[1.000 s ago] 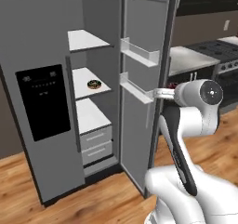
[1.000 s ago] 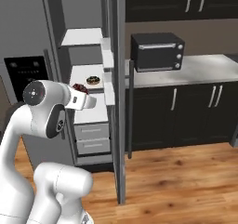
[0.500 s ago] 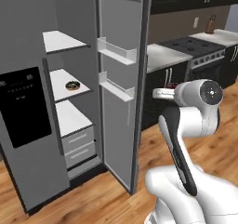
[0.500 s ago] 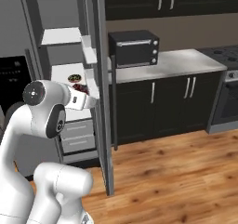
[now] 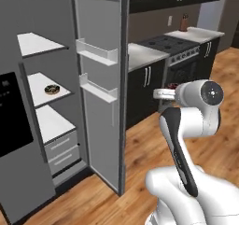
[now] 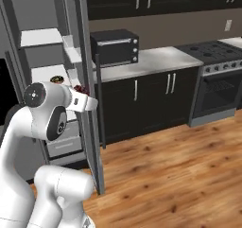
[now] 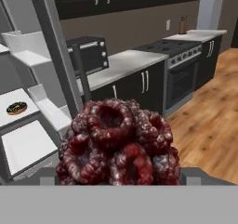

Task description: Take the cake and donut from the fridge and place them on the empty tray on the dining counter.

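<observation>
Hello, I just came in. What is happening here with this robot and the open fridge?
The white robot arm holds the dark red, lumpy cake in its pincer, raised in front of the tall grey fridge, whose door stands open. The small ring donut with dark icing lies on a white shelf inside the fridge, not yet taken. Beyond are dark cabinets with a pale counter, a black toaster oven and a stove.
</observation>
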You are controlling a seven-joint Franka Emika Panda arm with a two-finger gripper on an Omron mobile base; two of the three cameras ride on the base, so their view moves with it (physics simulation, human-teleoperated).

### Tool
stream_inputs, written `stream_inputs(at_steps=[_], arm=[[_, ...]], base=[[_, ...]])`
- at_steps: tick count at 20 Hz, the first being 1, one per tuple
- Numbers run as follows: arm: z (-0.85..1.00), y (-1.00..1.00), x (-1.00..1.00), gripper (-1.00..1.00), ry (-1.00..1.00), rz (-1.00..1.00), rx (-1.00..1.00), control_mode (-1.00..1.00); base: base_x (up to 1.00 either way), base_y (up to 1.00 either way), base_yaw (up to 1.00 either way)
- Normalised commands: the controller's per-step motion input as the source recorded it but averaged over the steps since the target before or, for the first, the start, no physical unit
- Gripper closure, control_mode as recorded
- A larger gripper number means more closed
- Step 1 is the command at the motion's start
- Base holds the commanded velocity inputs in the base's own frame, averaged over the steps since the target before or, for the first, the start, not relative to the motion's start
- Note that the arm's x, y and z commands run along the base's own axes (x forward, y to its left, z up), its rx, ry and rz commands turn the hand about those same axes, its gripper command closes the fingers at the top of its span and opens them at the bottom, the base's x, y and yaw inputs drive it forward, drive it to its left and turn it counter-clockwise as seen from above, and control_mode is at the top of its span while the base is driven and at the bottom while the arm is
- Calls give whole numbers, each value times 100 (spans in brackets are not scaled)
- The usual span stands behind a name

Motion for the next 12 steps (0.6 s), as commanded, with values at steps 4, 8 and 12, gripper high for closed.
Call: stream_inputs(at_steps=[4, 8, 12], arm=[[0, 0, 0, 100, 0, 0, 0, 100], [0, 0, 0, 100, 0, 0, 0, 100], [0, 0, 0, 100, 0, 0, 0, 100]], base=[[-38, 1, -28], [-37, 1, -29], [-34, 1, -29]])
